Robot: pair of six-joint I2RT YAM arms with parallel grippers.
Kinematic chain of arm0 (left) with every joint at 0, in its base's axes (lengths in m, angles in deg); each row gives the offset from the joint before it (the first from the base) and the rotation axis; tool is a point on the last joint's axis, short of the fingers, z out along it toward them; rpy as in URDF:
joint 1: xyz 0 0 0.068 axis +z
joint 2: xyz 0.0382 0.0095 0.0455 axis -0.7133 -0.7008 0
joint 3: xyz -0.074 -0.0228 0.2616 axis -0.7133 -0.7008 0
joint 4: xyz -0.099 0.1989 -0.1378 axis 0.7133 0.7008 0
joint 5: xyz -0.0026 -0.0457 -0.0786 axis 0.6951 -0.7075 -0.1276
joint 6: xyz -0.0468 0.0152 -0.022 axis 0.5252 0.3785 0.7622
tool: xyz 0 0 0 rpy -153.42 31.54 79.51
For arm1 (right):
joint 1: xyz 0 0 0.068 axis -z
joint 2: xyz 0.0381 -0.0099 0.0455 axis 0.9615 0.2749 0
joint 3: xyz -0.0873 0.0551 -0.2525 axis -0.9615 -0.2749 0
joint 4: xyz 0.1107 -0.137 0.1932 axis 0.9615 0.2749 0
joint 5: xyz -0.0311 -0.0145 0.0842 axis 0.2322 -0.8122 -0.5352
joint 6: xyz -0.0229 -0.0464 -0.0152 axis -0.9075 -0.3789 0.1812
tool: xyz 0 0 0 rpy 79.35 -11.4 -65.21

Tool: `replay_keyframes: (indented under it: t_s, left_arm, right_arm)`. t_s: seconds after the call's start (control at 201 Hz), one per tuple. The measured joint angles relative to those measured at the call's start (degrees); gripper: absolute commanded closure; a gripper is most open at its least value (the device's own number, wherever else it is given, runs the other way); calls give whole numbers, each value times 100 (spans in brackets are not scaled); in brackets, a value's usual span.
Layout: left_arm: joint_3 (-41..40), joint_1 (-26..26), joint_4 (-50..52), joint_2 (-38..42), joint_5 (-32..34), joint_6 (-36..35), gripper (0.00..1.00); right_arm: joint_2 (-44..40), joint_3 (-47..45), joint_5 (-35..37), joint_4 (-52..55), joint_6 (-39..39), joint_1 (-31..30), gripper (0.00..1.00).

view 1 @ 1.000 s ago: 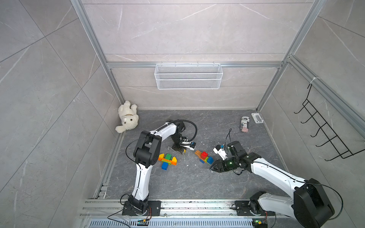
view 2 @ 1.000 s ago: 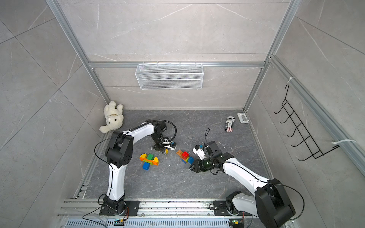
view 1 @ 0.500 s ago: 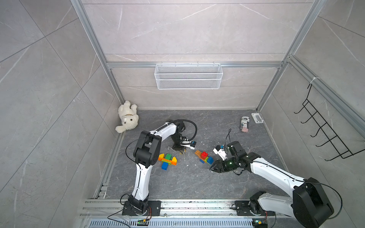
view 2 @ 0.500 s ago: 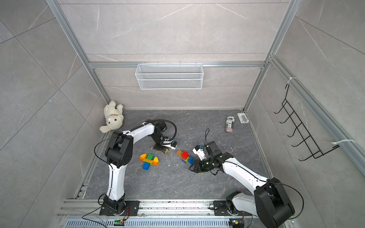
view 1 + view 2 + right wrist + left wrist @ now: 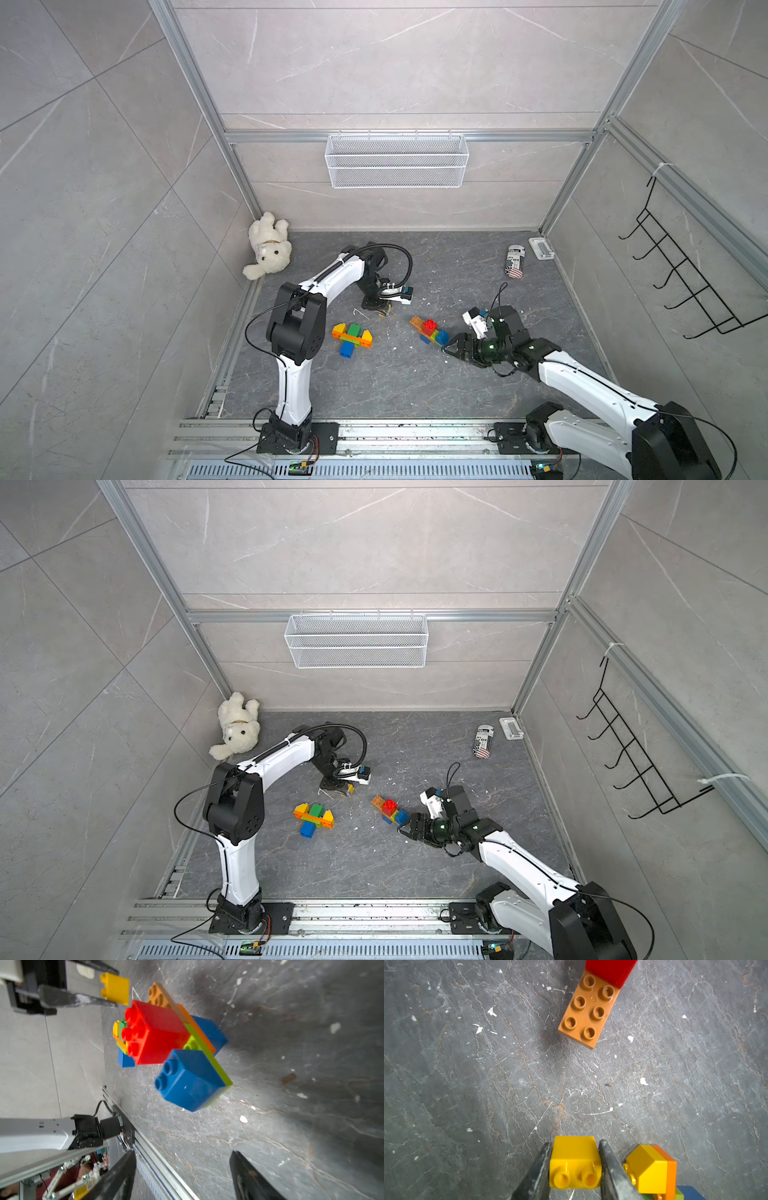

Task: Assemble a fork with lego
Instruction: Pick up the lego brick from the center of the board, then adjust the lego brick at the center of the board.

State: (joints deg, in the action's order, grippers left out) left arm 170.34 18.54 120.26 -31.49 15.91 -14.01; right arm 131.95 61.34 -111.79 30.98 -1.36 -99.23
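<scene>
My left gripper (image 5: 575,1142) is shut on a yellow sloped lego brick (image 5: 575,1163), held low over the floor; the brick also shows in a top view (image 5: 351,788). Beside it lies a cross-shaped cluster (image 5: 352,336) of yellow, green, orange and blue bricks. A second cluster (image 5: 430,330) of an orange plate (image 5: 588,1012), a red brick (image 5: 158,1034), a lime plate and blue bricks (image 5: 191,1078) lies at mid floor. My right gripper (image 5: 182,1167) stands open just short of its blue end, with nothing between the fingers.
A white teddy bear (image 5: 269,251) sits in the far left corner. A can (image 5: 515,259) and a small white fitting (image 5: 541,248) lie at the far right. A wire basket (image 5: 397,166) hangs on the back wall, a hook rack (image 5: 681,282) on the right wall.
My right gripper's jaws have spread apart beside the red and blue cluster. My left gripper has tightened on the yellow brick. My left gripper has risen a little with the brick, and my right gripper has tilted.
</scene>
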Motion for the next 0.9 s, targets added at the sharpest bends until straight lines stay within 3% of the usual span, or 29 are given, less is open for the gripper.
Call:
replay_keyframes:
  t_s: [0.149, 0.353, 0.632, 0.791, 0.851, 0.896]
  left_arm:
    - [-225, 0, -109, 153, -195, -26, 94]
    - [-229, 0, -162, 153, -378, -310, 95]
    - [-227, -4, -160, 153, -492, -400, 95]
    - [-164, -4, -138, 153, -492, -413, 95]
    - [-142, -7, -129, 151, -485, -413, 95]
    - [-127, -7, -116, 151, -479, -411, 95]
  right_arm:
    - [-686, -826, 452, -988, 1126, -2, 26]
    - [-343, -1036, 761, -2315, 2013, -153, 24]
    - [1314, -1429, 935, -4830, 2865, -466, 27]
    - [2568, -1648, 914, -6916, 3342, -492, 32]
    - [3121, -1722, 883, -7790, 3536, -492, 35]
    - [3434, -1729, 870, -8247, 3609, -503, 45]
